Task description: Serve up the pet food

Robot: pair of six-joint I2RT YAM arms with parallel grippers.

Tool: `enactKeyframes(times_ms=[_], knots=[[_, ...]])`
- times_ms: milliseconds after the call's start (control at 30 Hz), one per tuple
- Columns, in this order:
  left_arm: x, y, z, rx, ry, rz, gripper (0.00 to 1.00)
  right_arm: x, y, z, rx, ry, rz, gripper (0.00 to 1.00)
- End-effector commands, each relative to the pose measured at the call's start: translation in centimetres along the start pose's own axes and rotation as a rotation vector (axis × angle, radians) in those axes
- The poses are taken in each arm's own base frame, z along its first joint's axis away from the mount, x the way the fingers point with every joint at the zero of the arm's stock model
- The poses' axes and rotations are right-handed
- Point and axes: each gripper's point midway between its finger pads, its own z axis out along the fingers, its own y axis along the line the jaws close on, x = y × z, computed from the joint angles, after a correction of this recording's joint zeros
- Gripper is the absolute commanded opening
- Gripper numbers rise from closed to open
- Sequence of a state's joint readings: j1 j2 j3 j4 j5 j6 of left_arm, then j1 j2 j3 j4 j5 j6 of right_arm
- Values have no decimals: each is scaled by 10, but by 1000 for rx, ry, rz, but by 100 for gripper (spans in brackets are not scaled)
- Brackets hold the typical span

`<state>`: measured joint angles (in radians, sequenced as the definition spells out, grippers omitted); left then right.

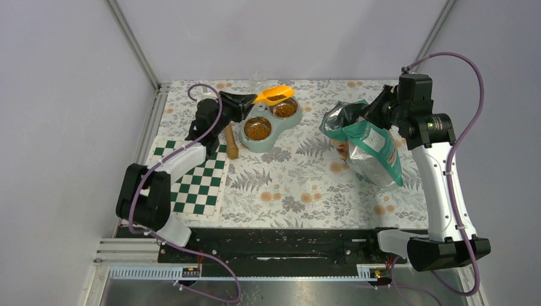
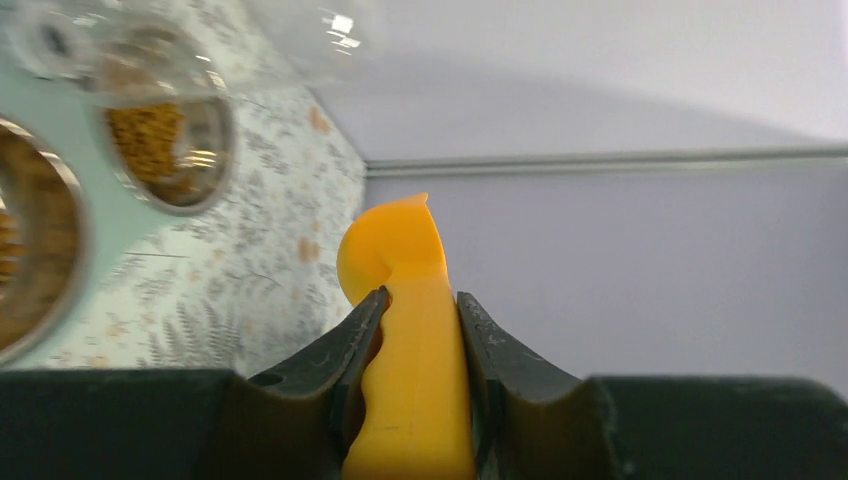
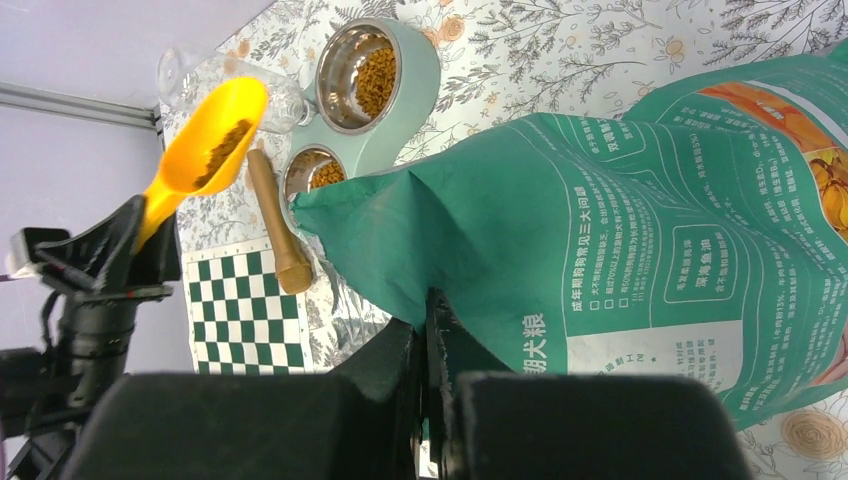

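Observation:
Pet food, brown kibble, fills both steel bowls (image 1: 258, 130) (image 1: 284, 109) of a mint green double feeder (image 1: 271, 121). A little more kibble (image 3: 222, 150) lies in the orange scoop (image 1: 275, 95), which hangs above the far bowl's back edge. My left gripper (image 2: 420, 310) is shut on the scoop's handle (image 2: 415, 350). At the right, the teal-and-silver bag (image 1: 370, 143) stands tilted with its mouth open toward the feeder. My right gripper (image 3: 428, 310) is shut on the bag's upper edge (image 3: 600, 230).
A wooden stick (image 1: 230, 143) lies just left of the feeder. A green-and-white checkered mat (image 1: 194, 185) lies at the near left. A clear bottle stands upside down at the feeder's back near the back wall. Walls close the table at left, back and right.

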<state>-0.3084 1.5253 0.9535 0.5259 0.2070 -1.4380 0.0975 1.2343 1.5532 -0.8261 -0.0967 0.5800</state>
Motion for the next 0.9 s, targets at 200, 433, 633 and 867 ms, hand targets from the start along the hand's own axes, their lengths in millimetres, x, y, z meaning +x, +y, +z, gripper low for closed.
enactKeyframes(times_ms=[200, 433, 633, 867], knots=[[-38, 36, 33, -115, -231, 80, 0, -21, 5, -16, -27, -108, -13, 0], [-38, 53, 50, -205, -271, 90, 0, -23, 1, -20, -13, -121, -15, 0], [-41, 63, 55, -356, -299, 221, 0, -22, -6, -25, 7, -140, -21, 0], [-38, 59, 62, -436, -310, 319, 0, -22, -7, -28, 7, -146, -18, 0]])
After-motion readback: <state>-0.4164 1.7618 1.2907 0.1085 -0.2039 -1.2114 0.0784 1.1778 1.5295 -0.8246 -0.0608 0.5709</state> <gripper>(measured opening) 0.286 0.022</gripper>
